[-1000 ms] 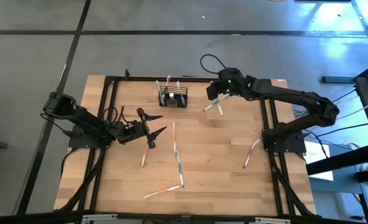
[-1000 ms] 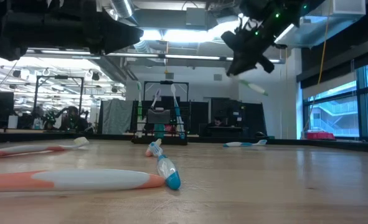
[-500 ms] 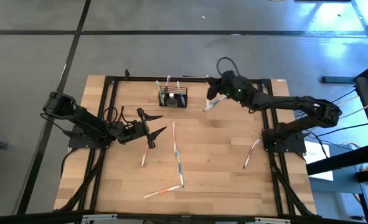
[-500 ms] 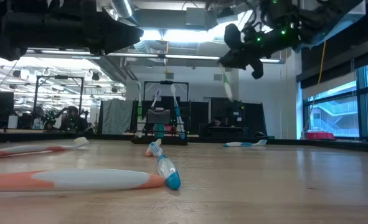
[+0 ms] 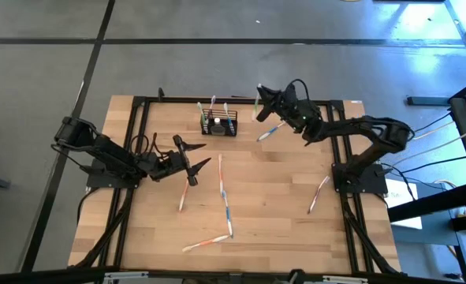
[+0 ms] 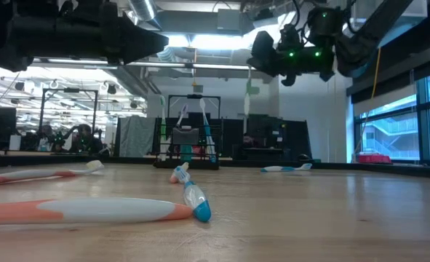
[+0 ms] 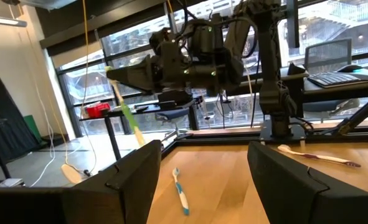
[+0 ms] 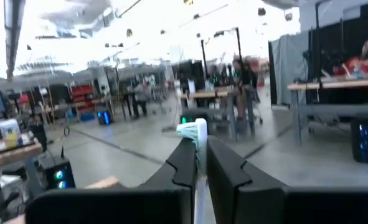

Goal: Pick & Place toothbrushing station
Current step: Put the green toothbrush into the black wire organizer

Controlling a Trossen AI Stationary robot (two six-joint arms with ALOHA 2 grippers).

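Up high, the right gripper [image 5: 261,94] pinches a thin green-and-white toothbrush [image 6: 247,98] beside the small black wire-mesh basket [image 5: 218,125].
Its fingers are nearly closed on the handle; the left gripper [image 5: 195,170] waits spread wide, empty, nearer the table's middle than the basket.

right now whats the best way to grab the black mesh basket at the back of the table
Judging from the high view, come straight down on the black mesh basket and pinch one long wire wall near an end corner: it stands upright and open-topped, while a small white bottle stands in its middle.
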